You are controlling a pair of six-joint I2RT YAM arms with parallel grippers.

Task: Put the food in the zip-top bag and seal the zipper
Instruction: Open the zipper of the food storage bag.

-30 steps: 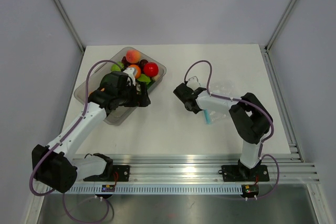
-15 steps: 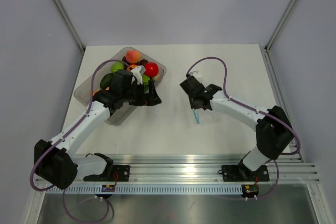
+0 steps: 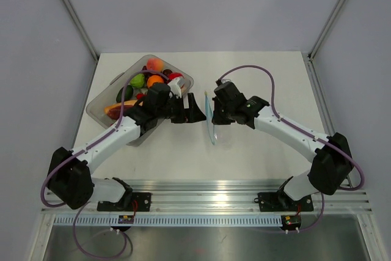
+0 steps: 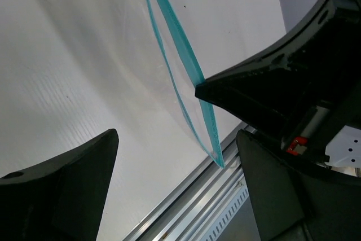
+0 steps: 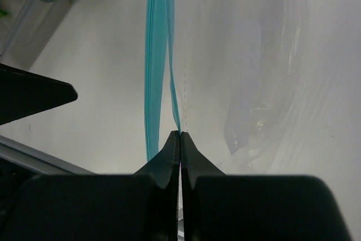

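My right gripper (image 3: 214, 112) (image 5: 180, 134) is shut on one lip of the zip-top bag (image 3: 220, 131) (image 5: 254, 77) and holds it up off the table at the centre. The light-blue zipper (image 3: 211, 120) (image 5: 155, 55) (image 4: 180, 66) runs edge-on, its two strips slightly parted. My left gripper (image 3: 199, 109) (image 4: 175, 196) stands open just left of the bag's mouth, with nothing between its fingers. The food (image 3: 155, 80), red, orange, green and peach pieces, lies in the clear tub behind the left arm.
The clear rigid tub (image 3: 98, 107) stands at the back left, its corner showing in the right wrist view (image 5: 34, 9). The aluminium rail (image 3: 232, 184) runs along the table's near edge. One left finger (image 5: 34, 97) shows beside the bag.
The right gripper has lifted the bag and carried it left to the table's centre. The left gripper has left the tub and moved right, up to the bag's mouth.
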